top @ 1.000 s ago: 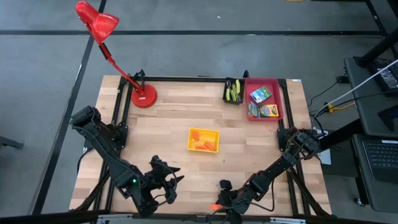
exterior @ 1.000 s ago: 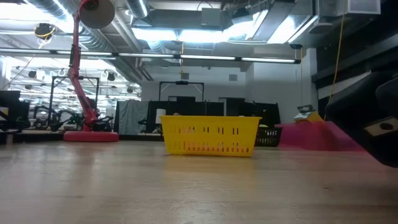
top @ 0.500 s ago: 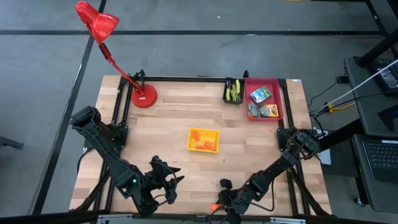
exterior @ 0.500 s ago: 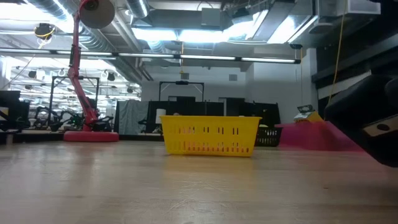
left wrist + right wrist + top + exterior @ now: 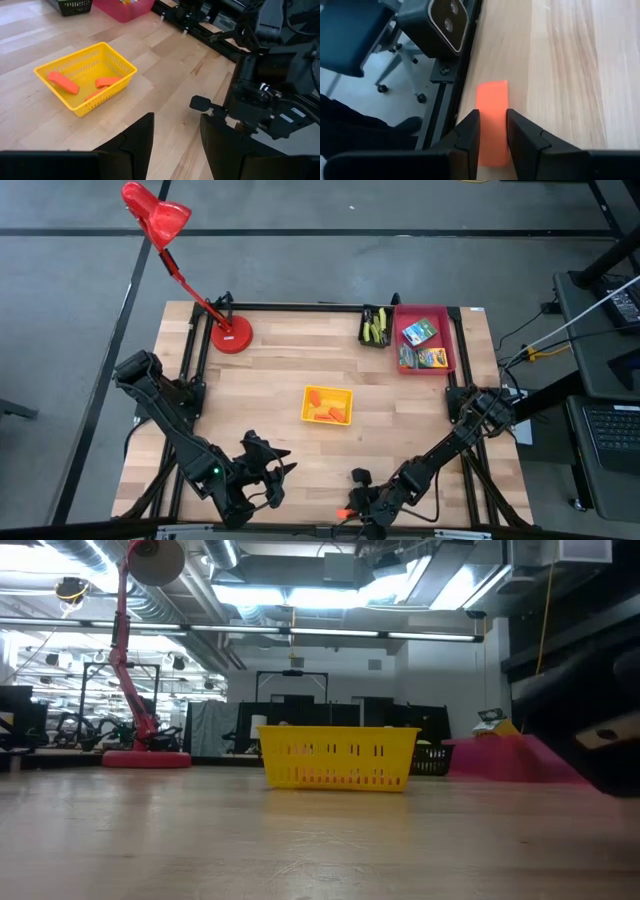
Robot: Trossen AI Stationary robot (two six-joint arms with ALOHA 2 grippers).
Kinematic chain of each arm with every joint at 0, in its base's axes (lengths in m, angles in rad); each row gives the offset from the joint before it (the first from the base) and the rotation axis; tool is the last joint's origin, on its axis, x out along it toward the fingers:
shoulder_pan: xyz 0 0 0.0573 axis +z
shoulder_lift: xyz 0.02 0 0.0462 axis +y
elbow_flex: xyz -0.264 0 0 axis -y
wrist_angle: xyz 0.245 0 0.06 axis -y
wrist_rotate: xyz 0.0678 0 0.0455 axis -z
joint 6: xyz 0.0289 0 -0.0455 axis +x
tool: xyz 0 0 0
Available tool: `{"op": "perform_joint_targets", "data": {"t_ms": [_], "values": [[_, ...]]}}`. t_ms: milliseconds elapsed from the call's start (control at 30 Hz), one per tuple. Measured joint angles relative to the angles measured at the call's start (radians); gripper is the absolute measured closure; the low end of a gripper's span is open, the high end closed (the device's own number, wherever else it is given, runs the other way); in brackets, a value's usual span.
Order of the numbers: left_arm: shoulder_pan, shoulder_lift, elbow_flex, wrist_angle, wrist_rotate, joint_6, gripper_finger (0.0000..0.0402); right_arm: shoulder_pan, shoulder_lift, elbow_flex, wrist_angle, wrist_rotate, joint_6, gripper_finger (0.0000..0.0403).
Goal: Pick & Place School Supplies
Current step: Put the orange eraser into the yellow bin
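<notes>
Wooden table (image 5: 270, 370), yellow basket (image 5: 327, 404) of orange pieces (image 5: 63, 82) (right fingers (image 5: 470, 135) pinching another, left fingers (image 5: 142, 137) spread).

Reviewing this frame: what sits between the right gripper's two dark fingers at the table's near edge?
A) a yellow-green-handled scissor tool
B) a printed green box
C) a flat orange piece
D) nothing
C: in the right wrist view the right gripper has its dark fingers closed against both sides of a flat orange piece lying on the wooden table near its edge.
</notes>
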Motion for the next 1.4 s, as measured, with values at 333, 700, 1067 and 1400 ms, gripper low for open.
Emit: {"op": "perform_joint_targets", "data": {"t_ms": [333,700,1067,1400], "values": [[0.0,0.0,0.0,0.0,-0.006,0.002,0.0245,-0.064,-0.004,0.149,-0.182,0.04,-0.157,0.0325],[-0.003,0.0,0.0,-0.002,-0.01,0.001,0.0245,-0.036,-0.025,0.174,-0.214,-0.179,-0.194,0.0322],[-0.004,0.0,0.0,-0.01,-0.01,0.003,0.0245,-0.032,-0.026,0.174,-0.281,-0.021,-0.349,0.0194],[-0.009,0.0,0.0,-0.008,-0.005,0.0,0.0245,-0.031,0.004,0.174,-0.306,-0.055,-0.32,0.0189]]}}
